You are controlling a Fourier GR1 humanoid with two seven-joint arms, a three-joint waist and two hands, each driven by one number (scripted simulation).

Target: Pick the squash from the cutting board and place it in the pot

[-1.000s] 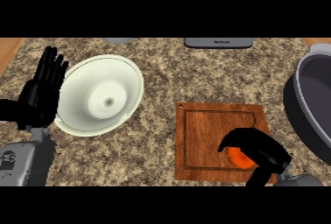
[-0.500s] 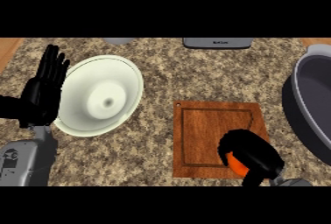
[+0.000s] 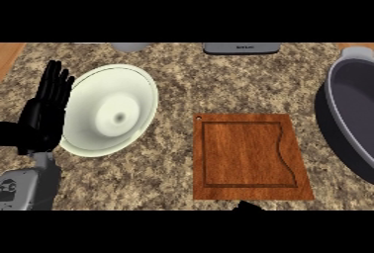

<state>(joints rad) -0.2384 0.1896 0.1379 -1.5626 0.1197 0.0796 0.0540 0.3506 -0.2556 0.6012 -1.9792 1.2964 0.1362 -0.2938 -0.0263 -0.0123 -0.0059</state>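
Note:
The wooden cutting board (image 3: pixel 248 155) lies on the counter right of centre, and no squash shows on it or anywhere else in the head view. The dark grey pot (image 3: pixel 349 116) stands at the right edge, partly cut off. Only a small black sliver of my right hand (image 3: pixel 248 206) shows at the lower edge, just below the board's near side; whatever it holds is hidden. My left hand (image 3: pixel 42 116) rests open at the far left, fingers up, beside the white bowl.
A large white bowl (image 3: pixel 110 111) sits left of the board. A grey appliance (image 3: pixel 241 48) and a pale round object (image 3: pixel 131 47) stand along the far edge. The speckled counter's wooden border (image 3: pixel 9 54) shows at the upper left.
My right hand, curled round the orange squash on the board's near right corner, has drawn back toward the lower edge and nearly out of view, taking the squash with it. The left hand stayed.

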